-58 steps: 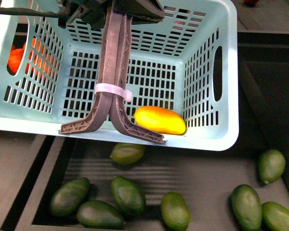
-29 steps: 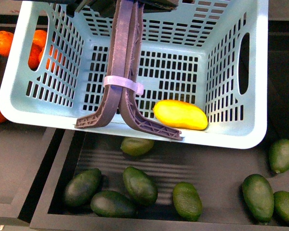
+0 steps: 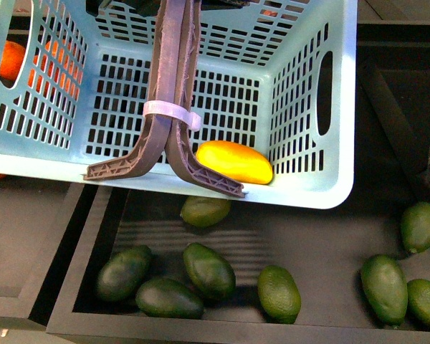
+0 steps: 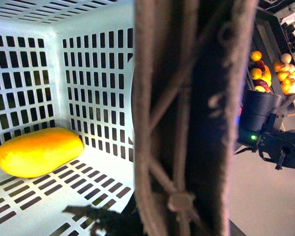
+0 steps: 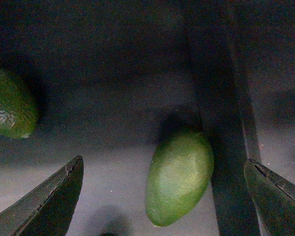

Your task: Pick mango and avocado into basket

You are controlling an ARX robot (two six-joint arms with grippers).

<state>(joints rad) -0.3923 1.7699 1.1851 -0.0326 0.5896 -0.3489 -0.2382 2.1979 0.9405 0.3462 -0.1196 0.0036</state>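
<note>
Below the left gripper (image 3: 173,4), the basket (image 3: 308,193) is held up by its brownish-mauve handles (image 3: 173,86), which rise together into that gripper's clamped grip. It is light teal, with slotted walls and base. Under it sits a dark bin (image 3: 322,251) holding other avocados (image 3: 209,270). The mango (image 3: 233,163), smooth, elongated, yellow deepening to orange, lies in a corner of the basket floor, beside the handles' feet. The right gripper (image 5: 163,160) stands wide open over the bin. The avocado (image 5: 179,177), smooth, green, one end pointed, lies between its fingers, untouched, against the bin wall. A white tie (image 3: 170,115) binds the handles.
</note>
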